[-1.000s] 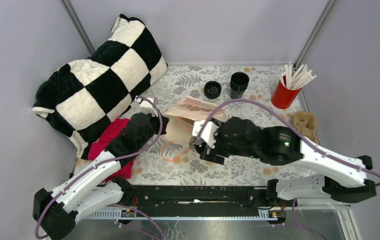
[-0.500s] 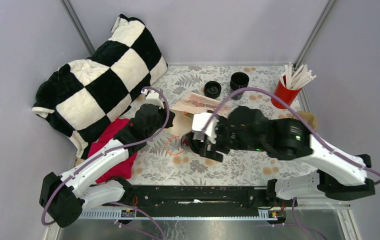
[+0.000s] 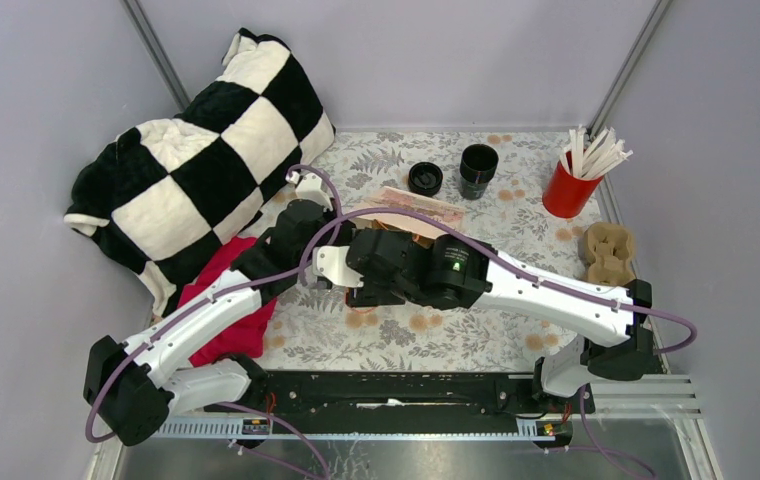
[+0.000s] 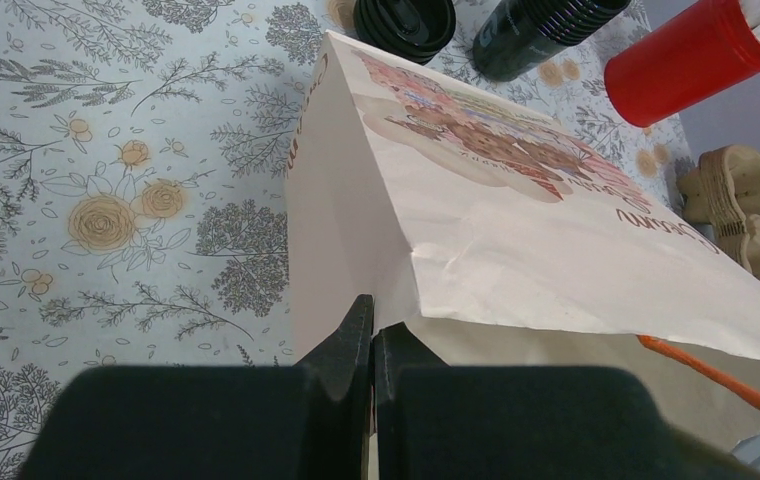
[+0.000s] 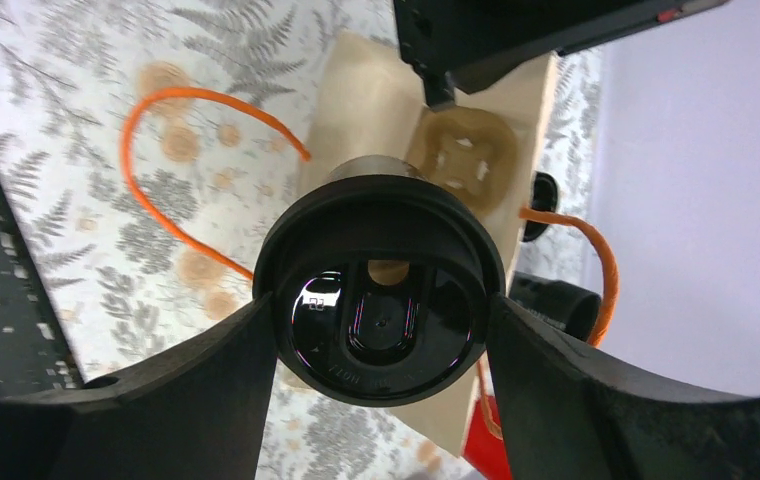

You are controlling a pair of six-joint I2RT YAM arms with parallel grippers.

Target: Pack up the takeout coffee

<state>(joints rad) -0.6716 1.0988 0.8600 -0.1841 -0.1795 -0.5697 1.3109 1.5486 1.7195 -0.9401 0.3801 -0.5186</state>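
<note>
The coffee [image 5: 380, 260] is clamped at frame centre by the right end effector [image 5: 379, 335], before the open bag [image 4: 476, 230]; the bag's edge is pinched by the left end effector [image 4: 373, 335].

Shiny plastic, matt paper, soft cloth.
The takeout coffee [image 5: 381, 300] has a glossy black plastic lid that mirrors the light; the jaws of the right gripper [image 5: 379, 332] at its sides are dull, matt black plastic. The paper bag [image 4: 516, 250] is matt cream paper, lightly creased, printed on one face, with a smooth orange cord handle [image 5: 196, 92]. The tabletop [image 4: 106, 130] wears a flat, smooth floral print. The red cup [image 4: 691, 60] looks like smooth, faintly glossy plastic, the cup carrier [image 4: 741, 205] like rough moulded pulp. The checkered cushion [image 3: 196, 170] is plush quilted cloth, the red cloth [image 3: 218, 282] soft and matt. The left arm [image 3: 191, 335] has a smooth white plastic shell.
</note>
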